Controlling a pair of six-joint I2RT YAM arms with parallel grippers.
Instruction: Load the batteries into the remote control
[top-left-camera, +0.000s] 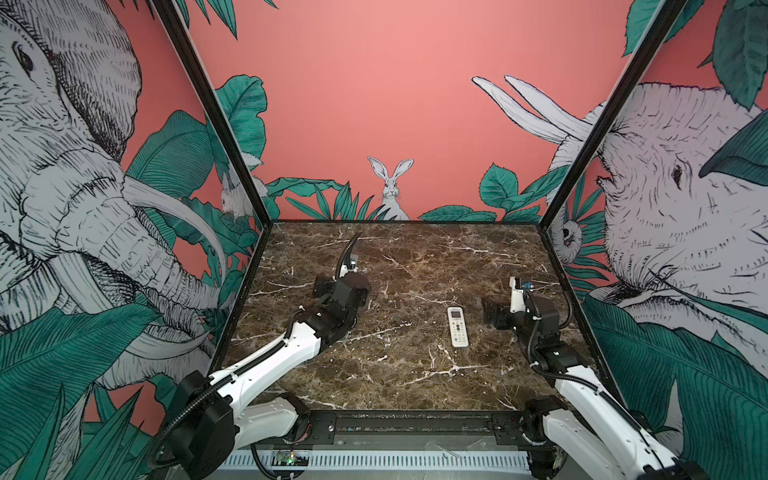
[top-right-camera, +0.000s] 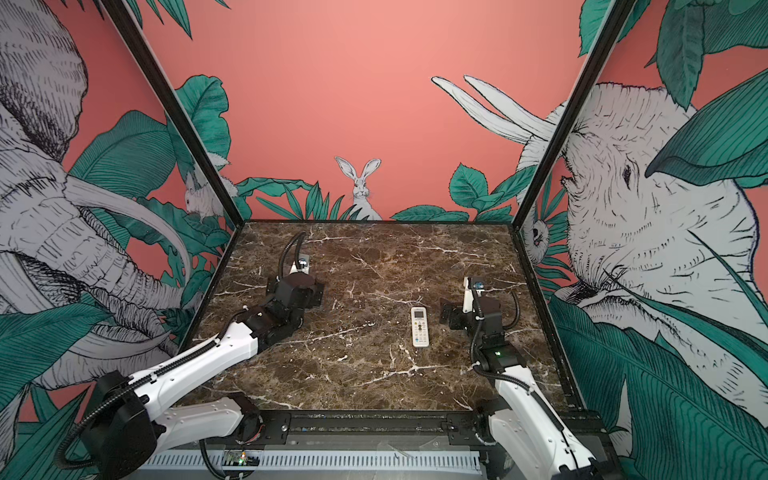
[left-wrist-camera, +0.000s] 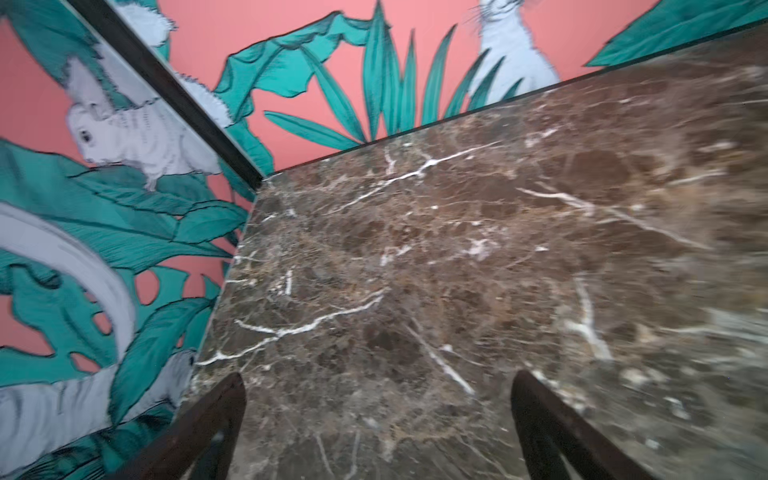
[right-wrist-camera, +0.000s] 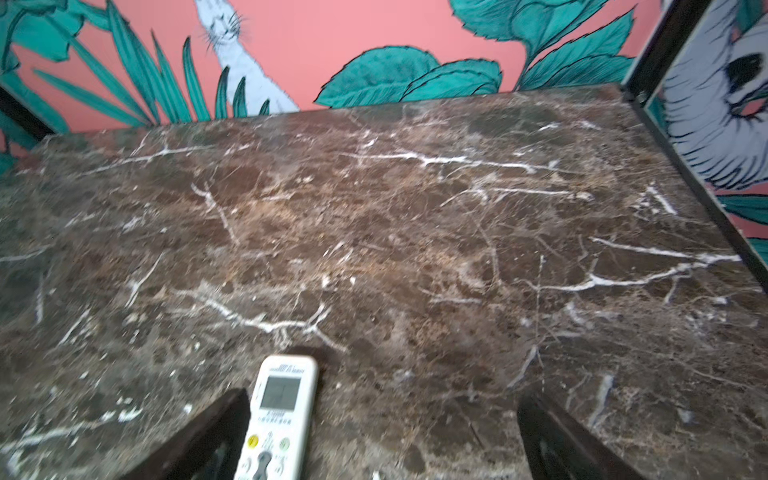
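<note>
A brown marble-patterned desk (top-left-camera: 407, 374) fills the floor of the scene. The left gripper (left-wrist-camera: 378, 386) hangs over bare desk toward the rear left, jaws spread wide and empty. The right gripper (right-wrist-camera: 384, 397), also spread wide and holding nothing, sits just right of the white remote control (top-left-camera: 457, 326). The remote lies face up, right of centre, its screen end toward the back wall (top-left-camera: 374, 104).

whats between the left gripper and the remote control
Nothing: between the left gripper and the remote control there is only bare marble table, as both top views show.
</note>
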